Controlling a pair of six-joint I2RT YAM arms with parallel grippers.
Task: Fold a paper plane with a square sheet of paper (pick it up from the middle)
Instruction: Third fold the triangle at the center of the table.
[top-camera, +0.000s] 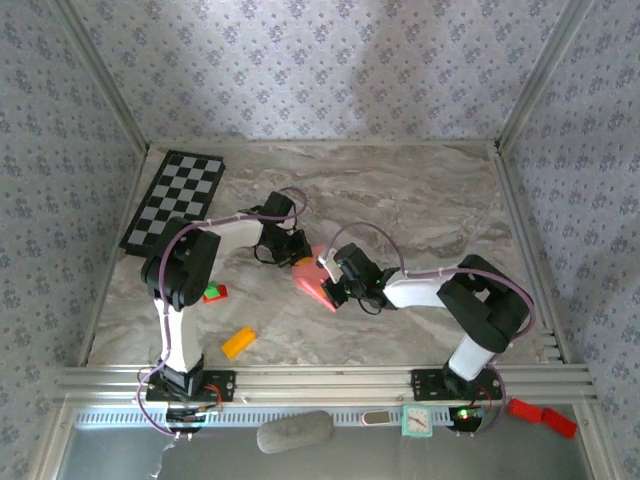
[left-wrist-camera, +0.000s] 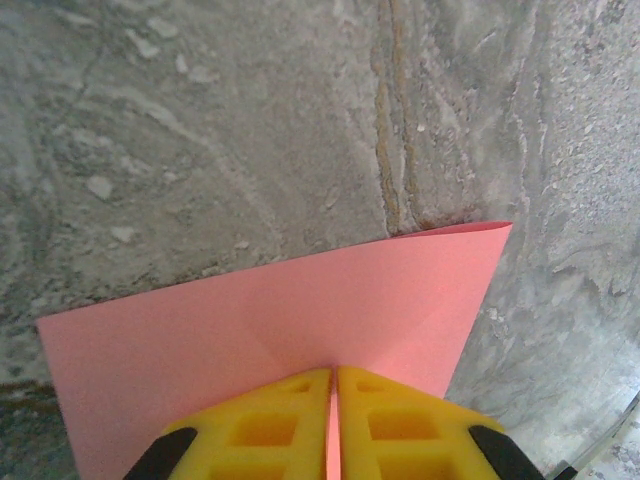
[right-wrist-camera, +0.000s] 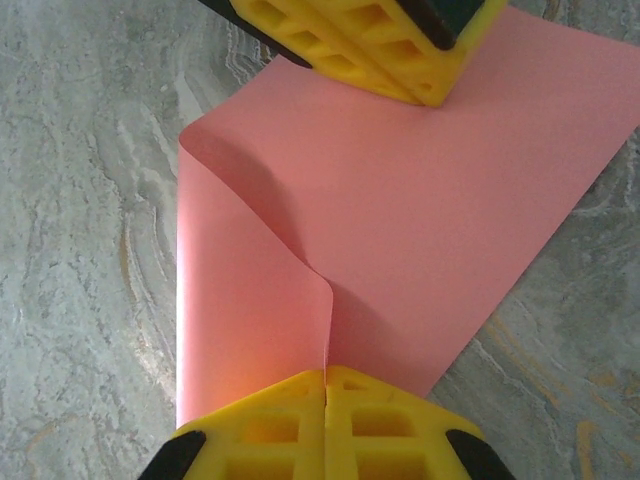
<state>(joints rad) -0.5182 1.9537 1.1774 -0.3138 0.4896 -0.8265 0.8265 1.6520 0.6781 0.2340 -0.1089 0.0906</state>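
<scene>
The square sheet of paper (top-camera: 312, 280) is salmon pink and lies mid-table between both grippers. My left gripper (left-wrist-camera: 334, 372) is shut on one edge of it, and the sheet (left-wrist-camera: 300, 300) spreads flat ahead of the yellow fingers. From the opposite side my right gripper (right-wrist-camera: 326, 372) is shut on the paper (right-wrist-camera: 430, 220), where a flap (right-wrist-camera: 245, 320) curls over on the left. The left gripper's yellow fingers (right-wrist-camera: 380, 50) show at the top of the right wrist view. From above, the left gripper (top-camera: 299, 261) and right gripper (top-camera: 329, 284) face each other across the sheet.
A checkerboard (top-camera: 175, 200) lies at the back left. A small red-and-green block (top-camera: 214, 293) and an orange block (top-camera: 238, 342) sit near the left arm's base. The aluminium rail (top-camera: 330, 382) runs along the front edge. Patterned walls enclose the marble table (top-camera: 420, 190).
</scene>
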